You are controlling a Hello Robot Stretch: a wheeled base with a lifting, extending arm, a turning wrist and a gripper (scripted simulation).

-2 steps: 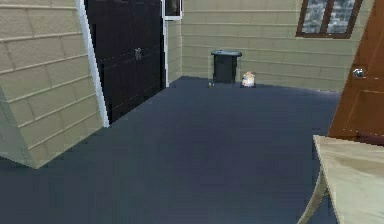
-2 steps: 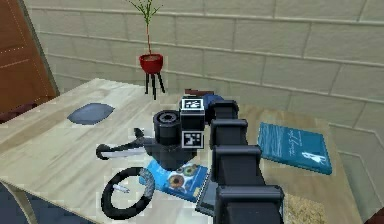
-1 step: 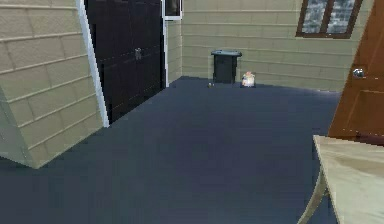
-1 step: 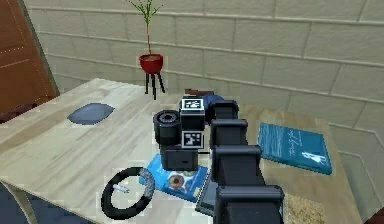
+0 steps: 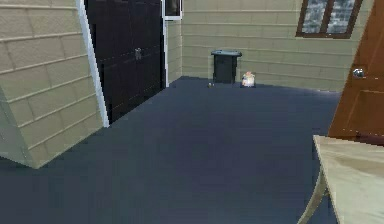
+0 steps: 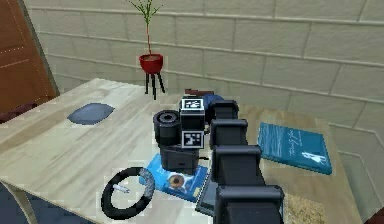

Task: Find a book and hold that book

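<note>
Nearest on the counter (image 6: 60, 150) lies a black-and-white ring (image 6: 108, 192), just beside a flat blue book (image 6: 185, 178). The hand (image 6: 165, 135) sits at that book, probably lined up to grasp it; whether it holds anything cannot be told. A second blue book (image 6: 295, 145) lies apart, right of the arm. Farther out, a grey dish (image 6: 90, 113) and a potted plant (image 6: 151, 62) block nothing.

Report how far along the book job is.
Done: a book is found; a blue flat book lies on the light wooden table. In hand: the gripper is near a second blue flat item on that table. Left: lifting a book clear; I cannot tell whether the gripper holds anything.
</note>
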